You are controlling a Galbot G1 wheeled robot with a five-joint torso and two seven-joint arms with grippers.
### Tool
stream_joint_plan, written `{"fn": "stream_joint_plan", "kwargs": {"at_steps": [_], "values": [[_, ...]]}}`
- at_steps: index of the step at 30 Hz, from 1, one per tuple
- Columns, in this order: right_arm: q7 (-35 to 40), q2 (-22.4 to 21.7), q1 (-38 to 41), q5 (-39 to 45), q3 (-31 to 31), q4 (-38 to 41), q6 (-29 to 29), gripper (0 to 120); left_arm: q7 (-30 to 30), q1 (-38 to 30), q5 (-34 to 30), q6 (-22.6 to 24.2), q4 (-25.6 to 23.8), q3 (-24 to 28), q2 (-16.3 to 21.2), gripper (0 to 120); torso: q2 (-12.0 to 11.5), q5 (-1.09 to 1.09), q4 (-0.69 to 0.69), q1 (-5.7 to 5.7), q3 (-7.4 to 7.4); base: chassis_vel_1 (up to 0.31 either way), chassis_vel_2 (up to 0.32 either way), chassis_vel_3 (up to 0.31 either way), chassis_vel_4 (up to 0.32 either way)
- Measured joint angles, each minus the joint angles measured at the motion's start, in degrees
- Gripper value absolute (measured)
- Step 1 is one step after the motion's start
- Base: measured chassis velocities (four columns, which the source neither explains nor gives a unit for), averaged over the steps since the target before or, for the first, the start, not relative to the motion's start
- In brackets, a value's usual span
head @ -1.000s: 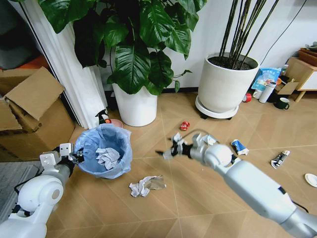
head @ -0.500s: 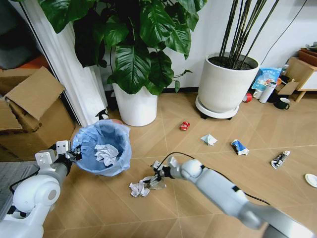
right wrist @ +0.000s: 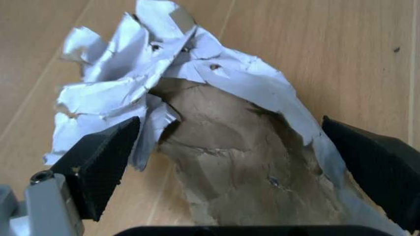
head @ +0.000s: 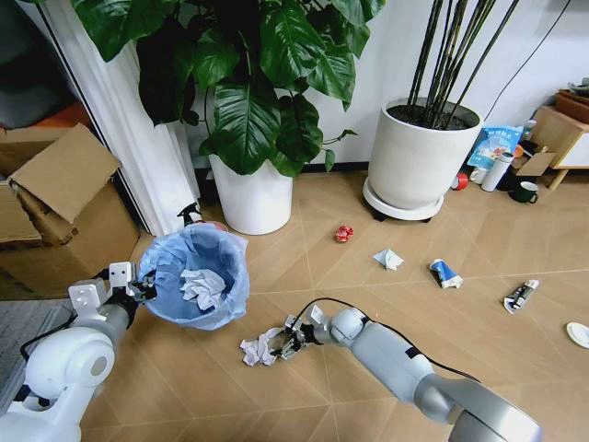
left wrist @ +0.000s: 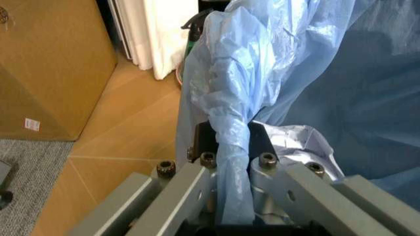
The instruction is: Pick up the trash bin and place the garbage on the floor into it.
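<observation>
The trash bin (head: pixel 195 276), lined with a light-blue bag, is tilted at the left and has a white paper wad inside. My left gripper (head: pixel 138 288) is shut on its rim, and the left wrist view shows the gripper (left wrist: pixel 231 142) pinching the bag (left wrist: pixel 276 73). My right gripper (head: pixel 293 339) is low at the floor (head: pixel 276 405), open, its fingers (right wrist: pixel 105 164) straddling a crumpled white-and-brown wrapper (right wrist: pixel 229 147), also seen as the wrapper (head: pixel 264 347). More garbage lies to the right: a red piece (head: pixel 343 234), a paper wad (head: pixel 388 259), a blue-white wrapper (head: pixel 445 273), a tube wrapper (head: pixel 520 296) and a lid (head: pixel 579 333).
Two large white plant pots (head: pixel 250 198) (head: pixel 419 161) stand behind. Cardboard boxes (head: pixel 60 216) and a white curtain (head: pixel 138 138) are at the left. A spray bottle (head: pixel 190 216) sits behind the bin. A white bottle (head: pixel 498 171) and a mug (head: pixel 525 191) stand at the far right.
My right arm has swung left and down from the middle of the floor to the crumpled wrapper. The bin in my left gripper shifted slightly.
</observation>
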Motion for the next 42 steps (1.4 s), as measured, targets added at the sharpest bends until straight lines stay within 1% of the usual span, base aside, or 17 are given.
{"fn": "stream_joint_plan", "kwargs": {"at_steps": [2, 5, 8, 9, 10, 14, 15, 17, 18, 19, 22, 24, 27, 28, 31, 37, 42], "values": [[0.53, 1.03, 0.23, -0.97, 0.69, -1.85, 0.76, 100, 0.03, -0.03, -0.03, -0.05, -0.1, 0.08, 0.13, 0, 0.0, 0.0, -0.01, 0.0, 0.0, 0.0, 0.0, 0.0, 0.0], [1.05, 1.83, 0.6, -1.74, 1.23, -3.49, 1.42, 94, 0.08, -0.07, -0.05, -0.08, -0.25, 0.15, 0.26, 0, 0.0, 0.0, 0.0, 0.0, 0.0, 0.0, 0.0, 0.0, 0.0], [1.88, 3.03, 1.1, -2.78, 1.91, -6.1, 2.05, 82, 0.17, 0.05, -0.06, -0.08, -0.48, 0.19, 0.32, 0, 0.0, 0.0, -0.01, 0.0, 0.0, 0.0, 0.0, 0.0, 0.0], [1.93, 3.3, 1.19, -3.08, 2.29, -6.44, 2.08, 75, 0.19, 0.13, -0.06, -0.08, -0.52, 0.23, 0.31, 0, 0.0, 0.0, 0.0, 0.0, 0.0, 0.0, 0.0, 0.0, 0.0], [1.93, 3.3, 1.19, -3.08, 2.29, -6.44, 2.08, 75, 0.19, 0.13, -0.06, -0.08, -0.52, 0.23, 0.31, 0, 0.0, 0.0, 0.0, 0.0, 0.0, 0.0, 0.0, 0.0, 0.0], [1.98, 3.56, 1.03, -3.25, 2.98, -6.63, 2.16, 57, 0.19, 0.16, 0.02, -0.08, -0.53, 0.51, 0.19, 0, 0.0, 0.0, -0.01, 0.0, -0.01, 0.0, 0.0, 0.0, 0.0], [1.98, 3.56, 1.03, -3.25, 2.98, -6.63, 2.16, 57, 0.19, 0.16, 0.02, -0.08, -0.53, 0.51, 0.19, 0, 0.0, 0.0, -0.01, 0.0, -0.01, 0.0, 0.0, 0.0, 0.0], [2.08, 3.61, 0.87, -3.25, 3.37, -6.76, 2.3, 51, 0.19, 0.11, 0.03, -0.09, -0.54, 0.65, 0.17, 0, 0.0, 0.0, -0.01, 0.0, -0.01, 0.0, 0.0, 0.0, 0.0], [2.17, 3.66, 0.75, -3.25, 3.63, -6.8, 2.4, 43, 0.19, 0.06, 0.03, -0.1, -0.53, 0.69, 0.18, 0, 0.0, 0.0, -0.01, 0.0, -0.01, 0.0, 0.0, 0.0, 0.0], [2.17, 3.66, 0.75, -3.25, 3.63, -6.8, 2.4, 43, 0.19, 0.06, 0.03, -0.1, -0.53, 0.69, 0.18, 0, 0.0, 0.0, -0.01, 0.0, -0.01, 0.0, 0.0, 0.0, 0.0], [2.34, 3.77, 0.5, -3.28, 4.22, -6.81, 2.46, 29, 0.18, 0.01, 0.03, -0.15, -0.48, 0.7, 0.34, 0, 0.0, 0.01, -0.01, 0.0, -0.01, 0.0, 0.0, 0.0, 0.0], [2.39, 3.82, 0.43, -3.28, 4.38, -6.81, 2.48, 25, 0.19, 0.01, 0.03, -0.18, -0.44, 0.69, 0.34, 0, 0.0, 0.01, -0.01, 0.0, -0.01, 0.0, 0.0, 0.0, 0.0], [2.75, 3.75, -0.07, -3.25, 4.76, -6.27, 2.48, 10, 0.23, 0.09, 0.03, -0.23, -0.45, 0.67, 0.26, 0, 0.0, 0.02, 0.0, 0.0, 0.0, 0.0, 0.0, 0.0, 0.0], [2.75, 3.75, -0.07, -3.25, 4.76, -6.27, 2.48, 10, 0.23, 0.09, 0.03, -0.23, -0.45, 0.67, 0.26, 0, 0.0, 0.02, 0.0, 0.0, 0.0, 0.0, 0.0, 0.0, 0.0], [3.65, 3.71, -0.51, -3.17, 5.15, -5.85, 2.52, 0, 0.25, 0.2, 0.06, -0.25, -0.54, 0.67, 0.11, 0, 0.0, 0.02, 0.0, 0.0, 0.01, 0.0, 0.0, 0.0, 0.0], [5.8, 3.28, -1.56, -2.44, 6.65, -3.94, 2.69, 0, 0.31, 0.59, 0.09, -0.31, -0.87, 0.4, 0.08, 0, 0.0, 0.01, 0.0, 0.0, 0.01, 0.0, 0.0, 0.0, 0.0], [8.77, 1.5, -2.96, 0.46, 8.86, 1.97, 1.29, 0, 0.3, 0.96, 0.11, -0.32, -1.42, 0.17, 0.07, 0, 0.0, 0.02, 0.0, 0.0, 0.01, 0.0, 0.0, 0.0, 0.0]]}}
